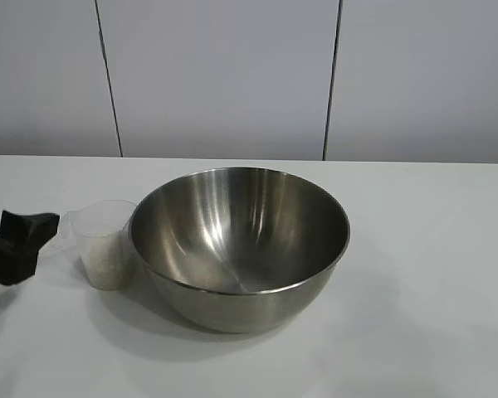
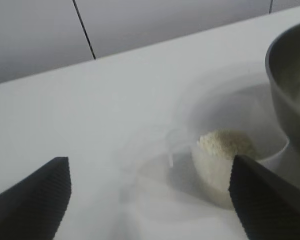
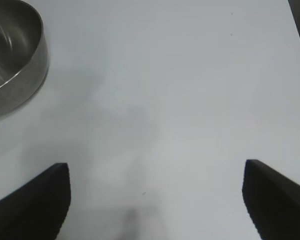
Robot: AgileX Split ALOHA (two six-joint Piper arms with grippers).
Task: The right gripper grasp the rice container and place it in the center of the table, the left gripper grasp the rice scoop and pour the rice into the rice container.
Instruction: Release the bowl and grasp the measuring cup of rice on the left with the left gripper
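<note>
Rice container (image 1: 241, 245) at lower centre of the exterior frame, upright on the table (image 1: 432, 274), rim round and unbroken, inside bare and shiny. Rice scoop (image 1: 106, 245) standing upright at the bowl's left rim, touching it or nearly so; cannot tell which. Rice (image 1: 108, 259) filling the lower part of the scoop. Left gripper (image 1: 18, 245) at the left edge of the exterior frame, low over the table, just beside the scoop but apart from it.

In the left wrist frame: left gripper (image 2: 150, 200) spread wide, holding nothing, one dark fingertip at lower left and the other at lower right. Scoop (image 2: 225, 155) ahead of the right-hand fingertip, at centre right of the frame, with the rice (image 2: 225, 145) heaped inside. Bowl wall (image 2: 290, 75) at the right edge. Bare white table (image 2: 90, 115) across the left half, up to the far edge where the grey wall begins.

In the right wrist frame: right gripper (image 3: 155, 200) spread wide and empty, fingertips at lower left and lower right. Bowl (image 3: 15, 55) at upper left, well apart from both fingertips. Wide stretch of plain table (image 3: 180, 90) between and beyond them, with the table's far edge cutting the upper right corner. Right gripper not visible in the exterior frame.
</note>
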